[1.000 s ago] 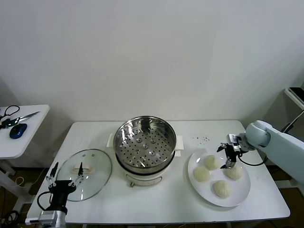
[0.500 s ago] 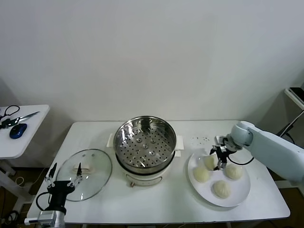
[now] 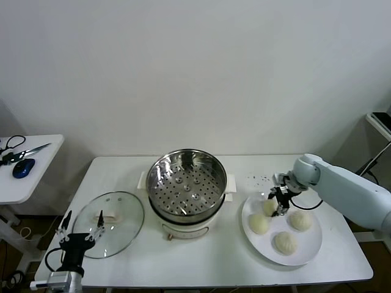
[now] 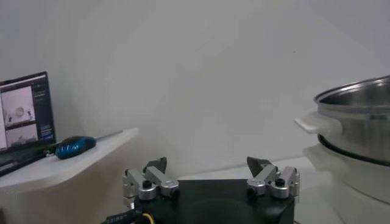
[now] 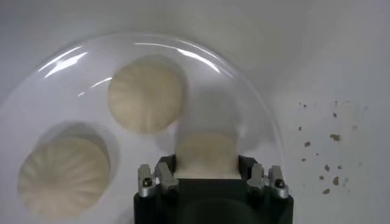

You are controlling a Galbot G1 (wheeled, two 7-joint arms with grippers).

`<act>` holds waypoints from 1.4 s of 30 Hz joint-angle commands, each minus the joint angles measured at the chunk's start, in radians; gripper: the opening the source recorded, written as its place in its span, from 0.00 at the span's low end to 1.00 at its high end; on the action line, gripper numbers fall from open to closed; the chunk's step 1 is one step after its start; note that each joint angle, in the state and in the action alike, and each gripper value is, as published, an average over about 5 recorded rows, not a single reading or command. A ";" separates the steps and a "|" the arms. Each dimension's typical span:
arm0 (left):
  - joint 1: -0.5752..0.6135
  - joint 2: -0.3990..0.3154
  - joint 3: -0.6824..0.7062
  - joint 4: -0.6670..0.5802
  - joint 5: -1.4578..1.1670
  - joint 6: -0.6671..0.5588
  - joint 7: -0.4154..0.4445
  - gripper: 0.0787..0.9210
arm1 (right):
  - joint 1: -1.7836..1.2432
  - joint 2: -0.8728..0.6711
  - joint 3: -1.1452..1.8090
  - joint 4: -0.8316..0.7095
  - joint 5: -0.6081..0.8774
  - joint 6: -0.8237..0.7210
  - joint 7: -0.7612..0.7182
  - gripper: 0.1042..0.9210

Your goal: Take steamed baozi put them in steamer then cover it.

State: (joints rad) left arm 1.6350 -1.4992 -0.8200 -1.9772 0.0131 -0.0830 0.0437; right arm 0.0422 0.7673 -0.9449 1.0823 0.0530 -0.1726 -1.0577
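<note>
The steamer (image 3: 186, 183), a shiny perforated basket on a cream base, stands mid-table with nothing in it. Its rim also shows in the left wrist view (image 4: 359, 103). The glass cover (image 3: 110, 215) lies flat to its left. On the white plate (image 3: 308, 244) at the right, my right gripper (image 3: 276, 204) is closing on the back-left steamed baozi (image 3: 269, 206). The wrist view shows this baozi (image 5: 206, 155) between the jaws of the right gripper (image 5: 206, 167). Three more baozi (image 3: 285, 242) rest on the plate. My left gripper (image 3: 81, 229) hangs open at the table's front left corner.
A side table (image 3: 36, 159) at the far left carries a blue mouse (image 3: 23, 167) and scissors. Dark crumbs (image 3: 259, 179) speckle the table behind the plate. In the left wrist view, the left gripper (image 4: 207, 167) holds nothing.
My right gripper moved left across the plate from between two buns to the back-left bun, then began closing on it. The left arm has stayed put.
</note>
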 commanded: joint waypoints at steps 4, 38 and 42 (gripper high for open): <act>0.003 0.003 -0.003 -0.003 -0.006 0.004 -0.001 0.88 | 0.155 -0.006 -0.081 0.021 0.015 0.049 -0.019 0.67; 0.022 0.008 0.010 -0.017 -0.020 0.028 -0.005 0.88 | 0.528 0.619 -0.281 0.063 -0.337 0.629 -0.076 0.69; 0.017 0.001 0.014 -0.017 -0.018 0.034 -0.006 0.88 | 0.459 0.656 -0.264 0.035 -0.399 0.651 -0.066 0.69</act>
State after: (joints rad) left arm 1.6561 -1.4919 -0.8098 -1.9928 -0.0064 -0.0560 0.0379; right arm 0.5718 1.3250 -1.2343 1.1279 -0.2378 0.4163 -1.1207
